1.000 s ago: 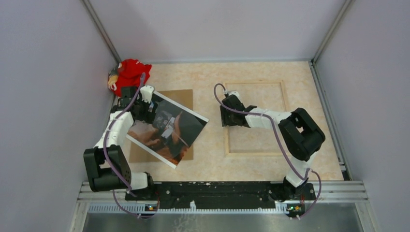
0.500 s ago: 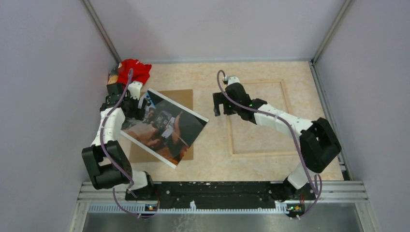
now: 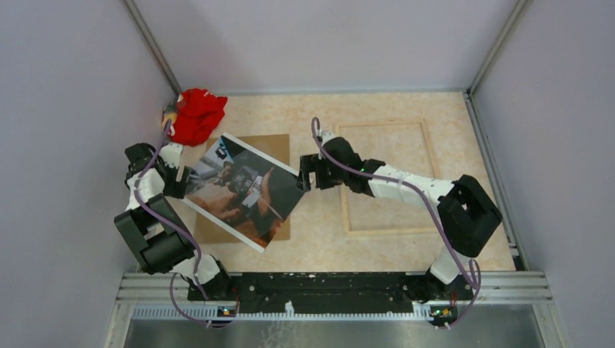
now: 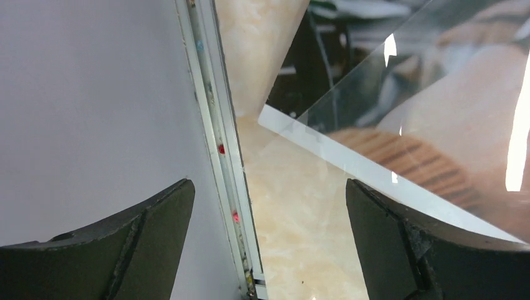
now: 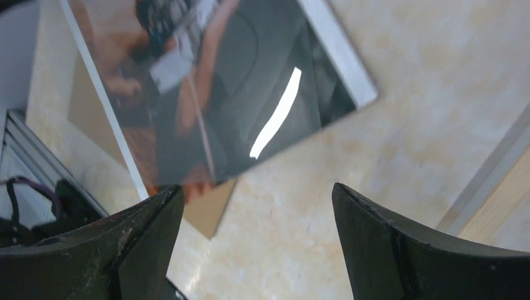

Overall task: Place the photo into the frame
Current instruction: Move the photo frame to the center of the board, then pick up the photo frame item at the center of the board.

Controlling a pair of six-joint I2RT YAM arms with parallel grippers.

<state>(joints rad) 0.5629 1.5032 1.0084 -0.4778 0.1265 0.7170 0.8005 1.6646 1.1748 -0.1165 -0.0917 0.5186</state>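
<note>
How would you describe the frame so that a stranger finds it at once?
On the right half of the marbled table lies the frame. Unlike the glossy photo and brown board at left, it is only a thin pale rectangular outline.

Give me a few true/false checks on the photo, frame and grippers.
1. The photo is in the frame. False: it lies on the brown backing board, apart from the frame.
2. The left gripper and right gripper are both open and empty. True.
3. The right gripper is by the photo's right corner. True.
4. The red cloth lies on the frame. False: it sits in the far left corner.
</note>
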